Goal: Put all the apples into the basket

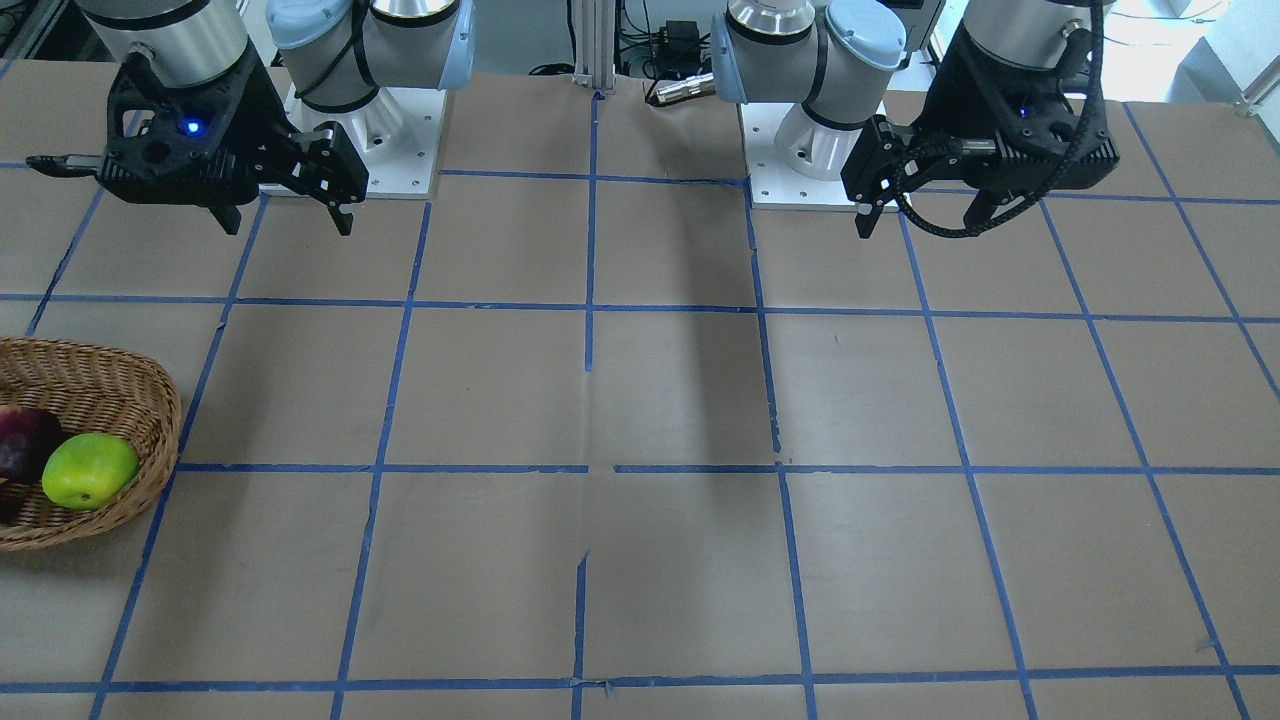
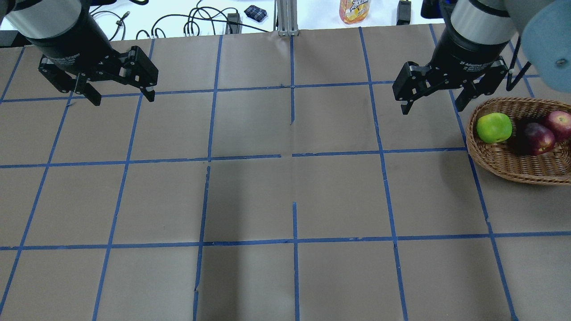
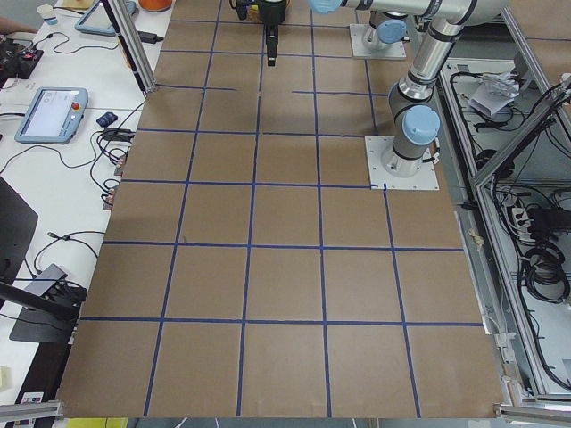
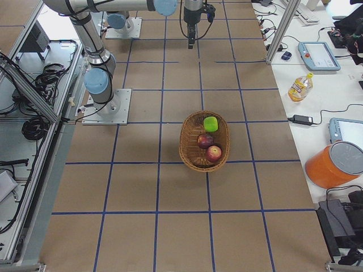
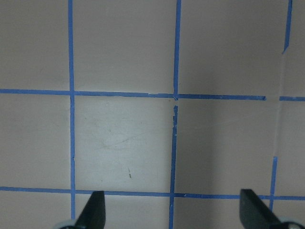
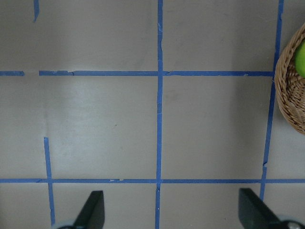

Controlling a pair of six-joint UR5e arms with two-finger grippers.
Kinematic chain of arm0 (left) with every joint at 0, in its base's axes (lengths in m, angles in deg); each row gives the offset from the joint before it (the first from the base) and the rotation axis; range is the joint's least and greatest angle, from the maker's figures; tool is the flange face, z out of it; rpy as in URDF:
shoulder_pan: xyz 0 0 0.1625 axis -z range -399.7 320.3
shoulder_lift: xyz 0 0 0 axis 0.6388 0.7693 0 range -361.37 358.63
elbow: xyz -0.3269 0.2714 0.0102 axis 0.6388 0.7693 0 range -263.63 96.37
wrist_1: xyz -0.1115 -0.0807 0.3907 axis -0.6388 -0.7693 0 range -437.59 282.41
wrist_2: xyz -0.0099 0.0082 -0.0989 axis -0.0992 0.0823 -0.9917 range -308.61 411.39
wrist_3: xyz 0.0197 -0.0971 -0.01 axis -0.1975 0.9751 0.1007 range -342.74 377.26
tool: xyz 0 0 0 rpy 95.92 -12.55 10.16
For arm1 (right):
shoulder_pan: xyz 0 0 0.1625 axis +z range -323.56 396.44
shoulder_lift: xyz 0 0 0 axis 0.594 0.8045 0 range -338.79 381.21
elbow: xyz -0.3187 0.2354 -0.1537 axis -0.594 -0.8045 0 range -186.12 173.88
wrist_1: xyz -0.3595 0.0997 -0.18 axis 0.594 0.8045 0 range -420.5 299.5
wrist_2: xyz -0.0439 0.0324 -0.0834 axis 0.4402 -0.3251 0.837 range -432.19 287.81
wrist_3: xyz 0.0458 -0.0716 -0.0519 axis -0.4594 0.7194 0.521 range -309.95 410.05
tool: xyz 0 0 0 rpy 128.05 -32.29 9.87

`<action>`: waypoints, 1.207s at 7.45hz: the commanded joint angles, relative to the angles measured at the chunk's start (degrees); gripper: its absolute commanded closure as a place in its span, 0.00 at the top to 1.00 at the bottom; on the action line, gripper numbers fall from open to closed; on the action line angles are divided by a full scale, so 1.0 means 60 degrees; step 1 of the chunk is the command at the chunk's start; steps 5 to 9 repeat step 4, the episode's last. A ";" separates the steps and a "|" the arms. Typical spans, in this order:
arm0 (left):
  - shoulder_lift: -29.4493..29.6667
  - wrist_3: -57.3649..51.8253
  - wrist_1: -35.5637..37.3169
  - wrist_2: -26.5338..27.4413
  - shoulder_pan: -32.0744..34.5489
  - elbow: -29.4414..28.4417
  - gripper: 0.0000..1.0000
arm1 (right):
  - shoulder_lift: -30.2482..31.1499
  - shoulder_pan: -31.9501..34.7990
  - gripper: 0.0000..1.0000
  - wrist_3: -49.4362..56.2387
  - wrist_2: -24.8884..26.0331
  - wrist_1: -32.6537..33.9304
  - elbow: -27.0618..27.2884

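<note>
The wicker basket stands on the right part of the table and holds all three apples: the yellow-green apple, the dark purple apple and the red apple. In the front-facing view the basket shows the green apple and the purple apple; the red one is cut off. My right gripper is open and empty, raised just left of the basket. My left gripper is open and empty, raised over the far left of the table. The basket's edge shows in the right wrist view.
Brown paper with a blue tape grid covers the table. Cables, a small dark pouch and a drink bottle lie beyond the far edge. The arm bases stand at the robot's side.
</note>
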 commanded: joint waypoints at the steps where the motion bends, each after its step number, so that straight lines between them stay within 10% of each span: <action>1: 0.0000 0.0000 0.0000 0.0000 0.0000 -0.0027 1.00 | -0.0010 0.0005 1.00 -0.0002 -0.0022 -0.0019 0.0017; 9: 0.0015 0.0000 0.0000 0.0000 0.0000 -0.0027 1.00 | -0.0025 0.0005 1.00 -0.0002 0.0110 -0.0020 0.0032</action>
